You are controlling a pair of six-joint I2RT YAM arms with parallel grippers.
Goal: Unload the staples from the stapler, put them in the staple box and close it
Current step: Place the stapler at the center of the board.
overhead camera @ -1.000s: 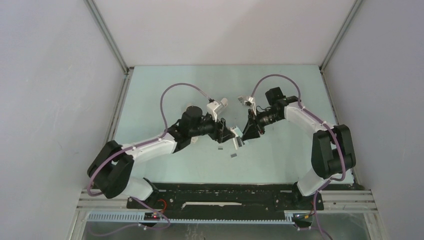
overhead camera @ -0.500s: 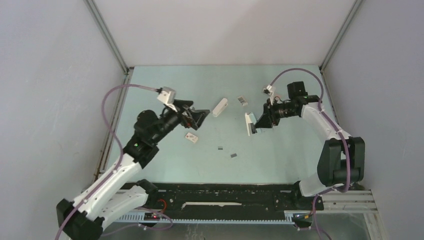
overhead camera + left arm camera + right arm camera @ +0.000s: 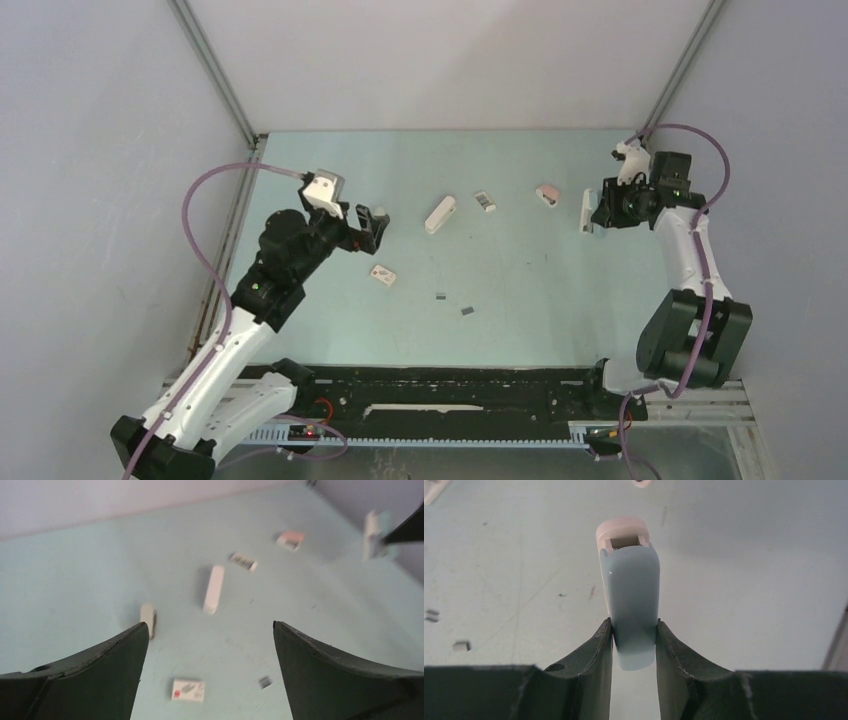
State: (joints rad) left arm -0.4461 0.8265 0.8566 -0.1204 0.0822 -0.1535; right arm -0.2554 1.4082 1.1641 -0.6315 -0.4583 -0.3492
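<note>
The pale green counter [image 3: 560, 290] is carrying everything, with the left arm [image 3: 255, 295] and right arm [image 3: 690, 250] reaching over it: two arms in all.

The right fingers [image 3: 594, 670] are pinching a light blue stapler [image 3: 631, 600] by its rear end, one finger on each flank. They are holding it up over the far right of the counter. To my eye that grip is leaving the white front end free and pointing away, so whatever is inside can slide or be shaken out. I cannot tell whether anything is sitting in its channel.

The left fingers [image 3: 100, 680] are spread wide with nothing between them, hovering over the left side and facing the loose bits. I'd say they are waiting to help rather than gripping.

Counting downward in size:
- One stapler.
- One long white bar [image 3: 439, 213], lying mid-counter toward the back.
- Three little boxes — a pinkish box [image 3: 547, 194], a striped box [image 3: 485, 201] near the bar, and a white box with a red mark [image 3: 383, 275] nearer the left arm.
- One small white oblong [image 3: 148, 620], which is showing clearly only from the left wrist.
- The staples [image 3: 467, 311], smallest of all — two short dark strips lying loose near the front middle, near each other and well apart from the stapler.
</note>
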